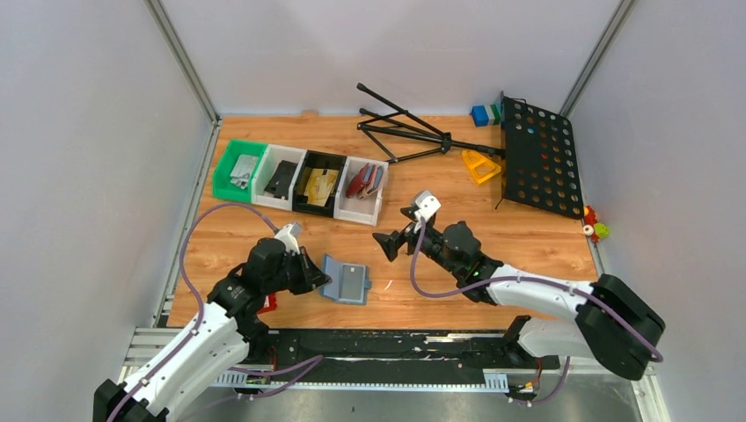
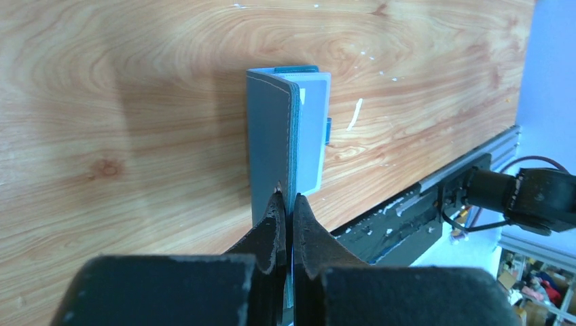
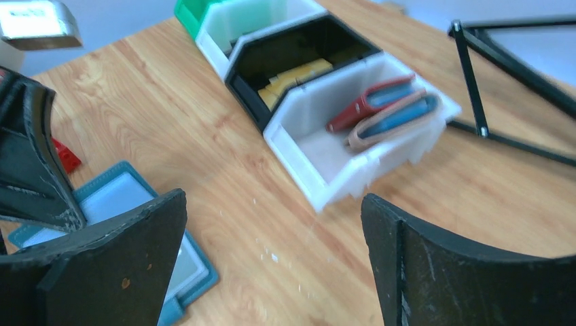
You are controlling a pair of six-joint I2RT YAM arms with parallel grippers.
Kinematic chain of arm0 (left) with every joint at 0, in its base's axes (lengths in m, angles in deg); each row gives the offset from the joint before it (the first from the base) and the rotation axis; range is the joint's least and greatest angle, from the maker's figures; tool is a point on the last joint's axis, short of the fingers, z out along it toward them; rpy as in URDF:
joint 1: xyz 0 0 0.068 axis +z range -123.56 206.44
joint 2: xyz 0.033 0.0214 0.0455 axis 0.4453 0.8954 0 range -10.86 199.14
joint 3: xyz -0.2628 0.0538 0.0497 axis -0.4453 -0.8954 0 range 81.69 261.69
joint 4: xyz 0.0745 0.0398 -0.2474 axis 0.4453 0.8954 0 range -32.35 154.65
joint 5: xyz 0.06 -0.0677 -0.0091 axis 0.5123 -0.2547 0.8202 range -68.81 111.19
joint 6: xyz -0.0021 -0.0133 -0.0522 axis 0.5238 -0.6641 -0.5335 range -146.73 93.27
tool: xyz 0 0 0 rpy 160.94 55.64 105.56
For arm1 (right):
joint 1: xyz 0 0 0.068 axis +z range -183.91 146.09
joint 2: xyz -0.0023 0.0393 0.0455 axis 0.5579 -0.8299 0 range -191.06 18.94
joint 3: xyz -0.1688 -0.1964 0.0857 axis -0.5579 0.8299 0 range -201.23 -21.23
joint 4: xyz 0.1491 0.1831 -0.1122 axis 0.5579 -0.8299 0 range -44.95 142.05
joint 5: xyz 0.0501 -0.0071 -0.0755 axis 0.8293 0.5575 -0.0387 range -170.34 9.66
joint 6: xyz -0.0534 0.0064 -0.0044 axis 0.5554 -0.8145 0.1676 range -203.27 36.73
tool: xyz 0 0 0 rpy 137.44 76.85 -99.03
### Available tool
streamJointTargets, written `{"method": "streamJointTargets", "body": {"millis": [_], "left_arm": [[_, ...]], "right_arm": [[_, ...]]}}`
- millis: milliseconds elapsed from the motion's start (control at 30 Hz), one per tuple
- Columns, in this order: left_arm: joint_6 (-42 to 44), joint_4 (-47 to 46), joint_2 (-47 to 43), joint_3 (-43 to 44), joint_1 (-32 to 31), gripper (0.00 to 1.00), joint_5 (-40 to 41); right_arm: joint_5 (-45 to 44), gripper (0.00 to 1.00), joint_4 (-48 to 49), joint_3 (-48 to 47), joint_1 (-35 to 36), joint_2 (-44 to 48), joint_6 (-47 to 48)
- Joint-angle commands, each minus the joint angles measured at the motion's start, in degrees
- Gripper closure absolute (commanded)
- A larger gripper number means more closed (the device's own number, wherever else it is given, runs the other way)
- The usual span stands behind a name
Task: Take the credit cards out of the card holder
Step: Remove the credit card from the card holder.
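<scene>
Your left hand [image 2: 286,204] pinches the card holder [image 2: 268,136] open, right hand [image 1: 393,242] spread; a grey card [image 1: 353,280] sits inside, none out yet.

Robot lab: walled wooden table [image 1: 528,237], sorting bins [image 1: 299,180]

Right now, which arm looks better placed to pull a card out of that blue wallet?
Right. The right gripper hangs open near the card holder, while the left gripper is shut on its edge, with a grey card exposed.
</scene>
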Motion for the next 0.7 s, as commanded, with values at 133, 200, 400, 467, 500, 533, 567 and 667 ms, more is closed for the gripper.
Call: {"method": "streamJointTargets", "body": {"millis": [133, 200, 400, 467, 500, 533, 567, 667], "left_arm": [[-1.45, -10.21, -2.38, 2.66, 0.25, 1.00, -7.80], [-2.46, -12.46, -2.39, 2.31, 0.27, 1.00, -9.51], [-5.15, -17.99, -2.62, 1.10, 0.24, 1.00, -12.83], [-6.47, -20.98, -2.85, 0.20, 0.25, 1.00, -14.39], [-7.33, -22.79, -2.91, -0.42, 0.25, 1.00, -15.20], [-8.21, -25.20, -2.93, -1.22, 0.24, 1.00, -15.79], [-8.97, -27.08, -2.92, -1.71, 0.24, 1.00, -16.29], [-11.01, -30.99, -2.76, -3.14, 0.25, 1.00, -17.02]], "right_arm": [[-0.75, 0.00, -28.40, -1.45, 0.16, 10.62, -15.64], [0.16, 0.00, -31.40, -0.15, 0.17, 12.98, -19.59], [-0.33, 0.00, -35.02, 7.81, -0.38, 24.38, -30.07], [1.86, 0.00, -35.41, 10.17, -0.44, 27.41, -32.26], [2.72, 0.00, -35.75, 11.20, -0.45, 29.03, -33.22], [3.54, 0.00, -35.98, 12.14, -0.43, 30.89, -34.23], [4.53, 0.00, -36.10, 12.80, -0.45, 32.18, -34.92], [8.18, 0.00, -36.44, 13.80, -0.63, 34.41, -36.50]]}}
